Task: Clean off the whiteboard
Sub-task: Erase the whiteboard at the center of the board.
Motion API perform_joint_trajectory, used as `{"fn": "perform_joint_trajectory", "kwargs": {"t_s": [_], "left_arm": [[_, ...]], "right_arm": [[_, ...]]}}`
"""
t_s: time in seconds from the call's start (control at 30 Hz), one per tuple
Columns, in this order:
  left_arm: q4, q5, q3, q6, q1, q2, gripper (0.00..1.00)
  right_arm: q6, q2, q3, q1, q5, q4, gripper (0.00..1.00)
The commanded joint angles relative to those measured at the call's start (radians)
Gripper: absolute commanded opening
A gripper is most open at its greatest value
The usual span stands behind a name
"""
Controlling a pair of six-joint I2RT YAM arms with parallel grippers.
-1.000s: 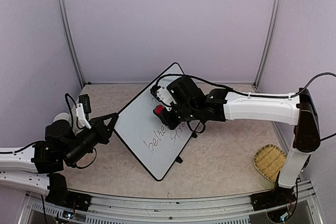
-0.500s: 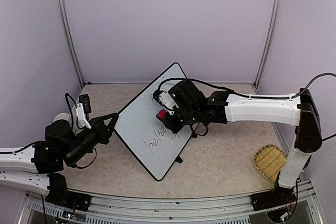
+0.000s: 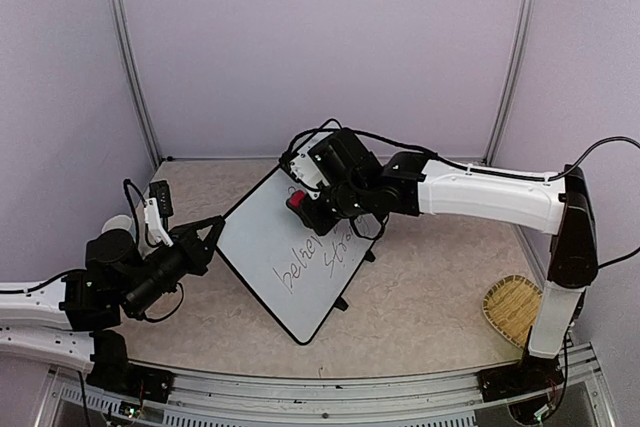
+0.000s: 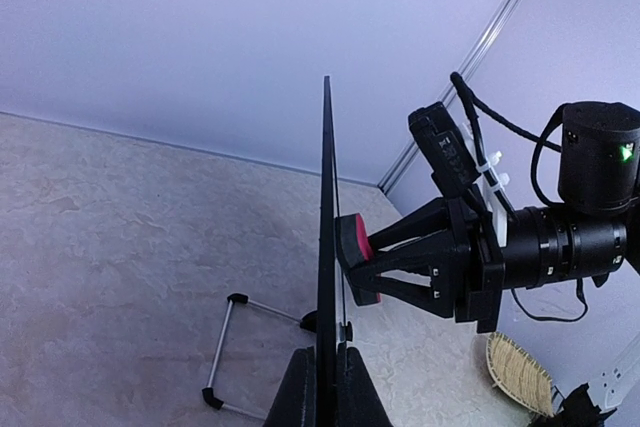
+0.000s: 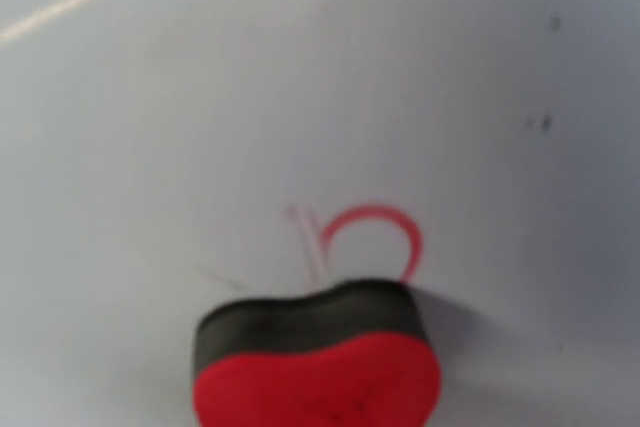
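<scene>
Two arms work on the whiteboard (image 3: 265,247), which is propped up mid-surface (image 3: 430,322) on small black feet (image 3: 341,303).

Left pincer (image 3: 215,231) is pressed together on the board's left edge, pinching the thin black frame. From the left wrist cam the board (image 4: 326,197) shows edge-on as a thin dark line, w/ that pincer's (image 4: 325,387) fingers clamped either side of it at the bottom.

Right pincer (image 3: 305,209) comes in at the board's upper part & pinches a red-and-black eraser (image 3: 297,208). Left wrist cam: eraser (image 4: 352,257) has its dark pad touching the white face, right pincer (image 4: 400,265) just behind it. Right wrist cam: eraser (image 5: 318,367) low in view, board (image 5: 300,77) filling the rest, w/ a faint red curl (image 5: 370,232) just above the eraser.

Black handwriting (image 3: 318,259) sits below the eraser on the board's lower half, unwiped.

A wire stand (image 4: 225,347) shows on the board's side away from the eraser. A woven basket (image 3: 513,309) lies well apart from the board, near the right arm's base.
</scene>
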Motion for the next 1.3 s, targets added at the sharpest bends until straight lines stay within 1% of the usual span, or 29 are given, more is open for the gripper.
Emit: {"fn": "perform_joint_trajectory", "kwargs": {"t_s": [0.0, 0.27, 0.43, 0.93, 1.27], "left_arm": [[-0.097, 0.173, -0.031, 0.024, -0.032, 0.01, 0.0], [-0.096, 0.173, -0.033, 0.026, -0.032, 0.009, 0.0], [-0.1, 0.172, -0.033, 0.028, -0.032, 0.006, 0.0], [-0.1, 0.17, -0.021, 0.036, -0.032, 0.015, 0.0], [-0.123, 0.169, -0.012, 0.036, -0.032, 0.007, 0.0]], "right_arm": [[-0.015, 0.05, 0.088, -0.012, -0.015, 0.04, 0.15], [-0.032, 0.098, 0.208, -0.013, -0.005, -0.003, 0.15], [-0.034, 0.112, 0.221, -0.018, 0.002, -0.013, 0.15], [0.024, 0.026, -0.067, -0.02, -0.017, 0.053, 0.15], [0.075, -0.063, -0.255, -0.02, -0.044, 0.111, 0.14]]}}
